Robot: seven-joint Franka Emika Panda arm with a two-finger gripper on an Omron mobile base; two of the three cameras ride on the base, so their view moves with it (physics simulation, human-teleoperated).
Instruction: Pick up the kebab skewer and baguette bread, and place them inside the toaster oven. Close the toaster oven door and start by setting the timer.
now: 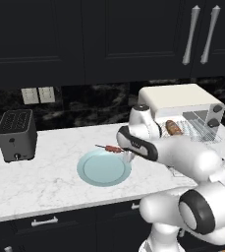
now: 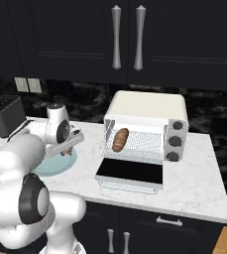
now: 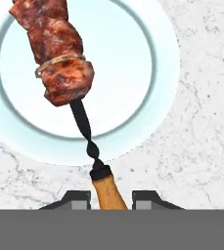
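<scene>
Above a pale blue plate [image 1: 103, 169] on the white marble counter [image 1: 45, 177], we hold the kebab skewer [image 1: 112, 148] by its wooden handle, the gripper [image 3: 108, 197] with its 2 dark fingertips [image 3: 78, 199] pinching that handle from either side in the hand view. The meat chunks hang out past the jaws over the plate, and the stick looks lifted clear of it, though we cannot tell by how much.

The baguette bread [image 2: 120, 139] already lies on the wire rack inside the toaster oven [image 2: 147, 126], well to the arm's right. The toaster oven door [image 2: 130, 174] is folded down flat in front of the opening. A small dark slot toaster [image 1: 16, 134] stands at the far left of the counter, out of the way.

We judge the step in hand to be carrying the skewer over to the rack. Because we grip only the handle end, the heavy meat end may droop or swing, so a slow, level transfer seems wise. We would keep the skewer high enough to pass over the lowered door and its raised edge, then feed it in beside the loaf, not on top of it. We would open only once the stick rests on the rack wires, then draw straight back before reaching for the door.
</scene>
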